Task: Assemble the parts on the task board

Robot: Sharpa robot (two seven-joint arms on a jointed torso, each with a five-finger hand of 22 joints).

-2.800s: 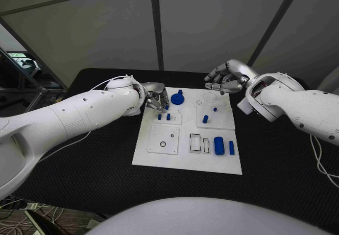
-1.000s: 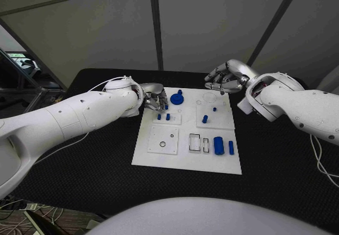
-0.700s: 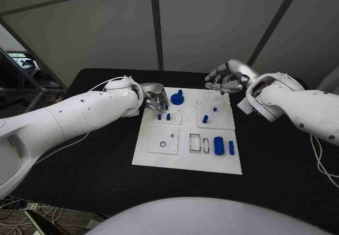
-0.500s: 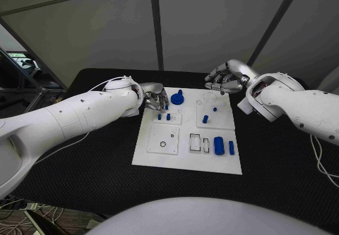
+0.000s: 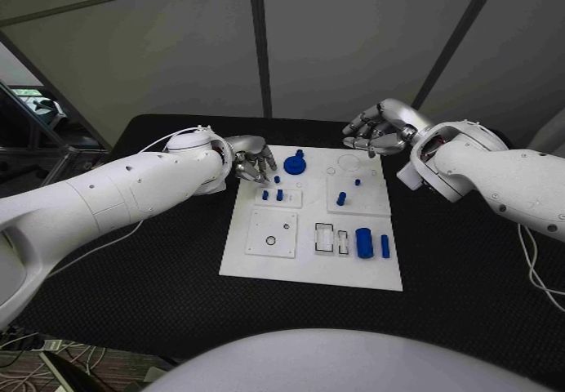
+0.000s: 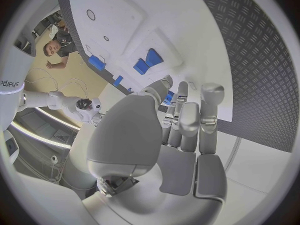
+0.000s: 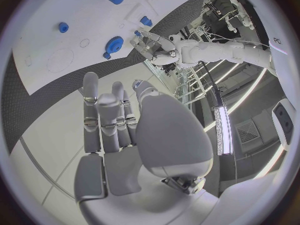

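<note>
Both robot hands [image 5: 250,159] [image 5: 379,131] empty, fingers curled

It was a robotics lab: a black table [image 5: 141,269] stood inside grey partition panels [image 5: 153,57], with metal shelving racks [image 7: 215,7] and strip ceiling lights [image 7: 222,130] around it

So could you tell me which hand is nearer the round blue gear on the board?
Left. The left hand sits just beside the gear at the board's edge; the right hand hangs farther off, beyond the board's far corner.

Grey wall panels [image 5: 176,57] behind black table [image 5: 153,278]
</note>
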